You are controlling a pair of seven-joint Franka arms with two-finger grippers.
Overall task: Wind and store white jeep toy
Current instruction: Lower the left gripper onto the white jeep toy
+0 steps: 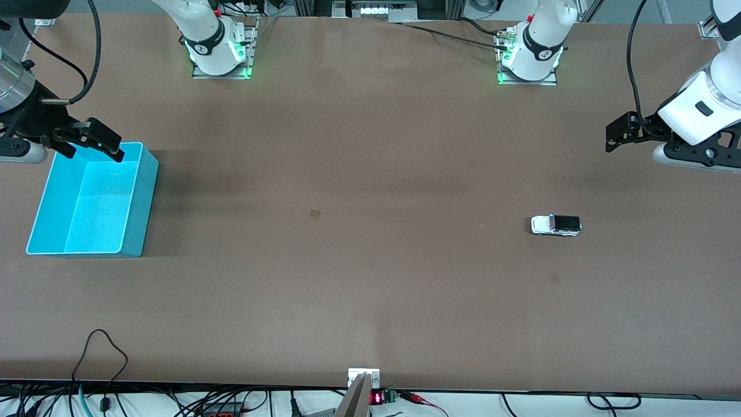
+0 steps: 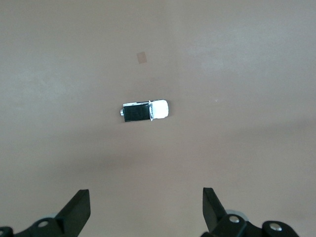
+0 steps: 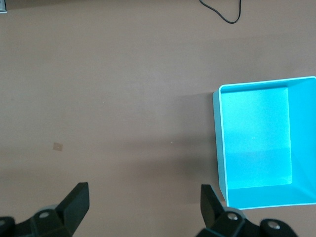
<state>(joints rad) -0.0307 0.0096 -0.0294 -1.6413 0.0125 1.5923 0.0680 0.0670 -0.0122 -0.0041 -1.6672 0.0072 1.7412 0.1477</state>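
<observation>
The white jeep toy (image 1: 556,225), with a black roof panel, stands on its wheels on the brown table toward the left arm's end. It also shows in the left wrist view (image 2: 145,110). My left gripper (image 1: 613,139) hangs in the air over the table at that end, apart from the jeep. It is open and empty (image 2: 146,207). My right gripper (image 1: 95,152) hangs high in the air, well above the rim of an empty blue bin (image 1: 149,191) at the right arm's end. It is open and empty (image 3: 144,202), with the bin (image 3: 217,143) below it and to one side.
A small tan mark (image 1: 315,215) lies mid-table. Cables (image 1: 104,347) and a metal bracket (image 1: 363,376) sit at the table edge nearest the front camera. The two arm bases (image 1: 220,52) (image 1: 529,58) stand at the edge farthest from it.
</observation>
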